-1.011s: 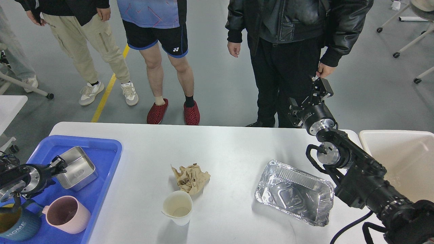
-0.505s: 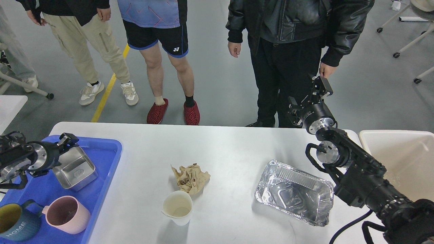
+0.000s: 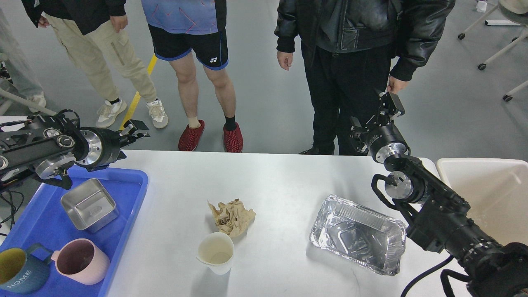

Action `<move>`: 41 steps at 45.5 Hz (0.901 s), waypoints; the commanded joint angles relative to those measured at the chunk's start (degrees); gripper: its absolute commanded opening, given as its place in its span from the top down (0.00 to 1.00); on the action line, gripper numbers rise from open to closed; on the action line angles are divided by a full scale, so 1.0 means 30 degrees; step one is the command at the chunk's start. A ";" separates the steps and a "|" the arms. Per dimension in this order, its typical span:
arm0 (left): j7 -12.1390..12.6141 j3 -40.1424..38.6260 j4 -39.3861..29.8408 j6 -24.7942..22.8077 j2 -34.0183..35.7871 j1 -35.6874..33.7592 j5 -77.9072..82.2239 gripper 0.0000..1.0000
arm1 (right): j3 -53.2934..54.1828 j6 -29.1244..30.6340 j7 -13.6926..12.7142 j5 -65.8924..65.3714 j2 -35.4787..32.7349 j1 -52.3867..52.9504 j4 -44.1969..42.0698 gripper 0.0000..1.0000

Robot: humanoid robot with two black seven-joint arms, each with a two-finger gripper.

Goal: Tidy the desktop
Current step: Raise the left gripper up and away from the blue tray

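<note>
**Robot arms raised over a cluttered white desktop**

Looking down from the robot's head, the white desktop (image 3: 280,181) fills the lower middle of the view, its far edge running across just below three people who stand on the grey floor behind it.

At the left, a blue tray (image 3: 128,194) lies on the desktop's near-left part. It holds a square metal tin (image 3: 88,204), a pink mug (image 3: 80,262) and a dark blue mug (image 3: 18,274) lettered "HOME". The left gripper (image 3: 136,128) is lifted above the desktop's far-left corner, beyond the tray, pointing right. Its two short fingers are wide open and hold nothing.

Near the middle of the desktop sits a crumpled ball of brown paper (image 3: 232,216). Just in front of it, almost touching, stands an open white paper cup (image 3: 215,252). To the right lies an empty foil container (image 3: 358,234), turned at a slight angle.

The right arm comes in from the lower right corner, passing beside the foil container. The right gripper (image 3: 390,106) is raised beyond the desktop's far edge, in front of the dark clothes of a person in a black leather jacket (image 3: 363,24). It is dark against that background, but its fingers are wide open with nothing between them.

A beige bin (image 3: 486,169) stands at the desktop's right end.
</note>
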 commanded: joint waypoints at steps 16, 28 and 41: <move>-0.2535 -1.2985 -0.1762 0.3278 -0.2165 0.7201 -0.1571 0.12 | 0.0000 0.0002 0.0000 0.0000 -0.0025 0.0000 0.0003 0.00; -0.9967 -1.5568 -0.1293 0.3426 -0.5827 0.9986 -0.1981 0.03 | 0.0000 0.0002 0.0000 0.0000 -0.0025 0.0000 0.0003 0.00; -1.4839 -1.6768 0.0112 0.1407 -0.8464 1.2183 -0.2974 0.03 | -0.0029 0.0002 0.0000 0.0000 -0.0113 -0.0029 -0.0026 0.00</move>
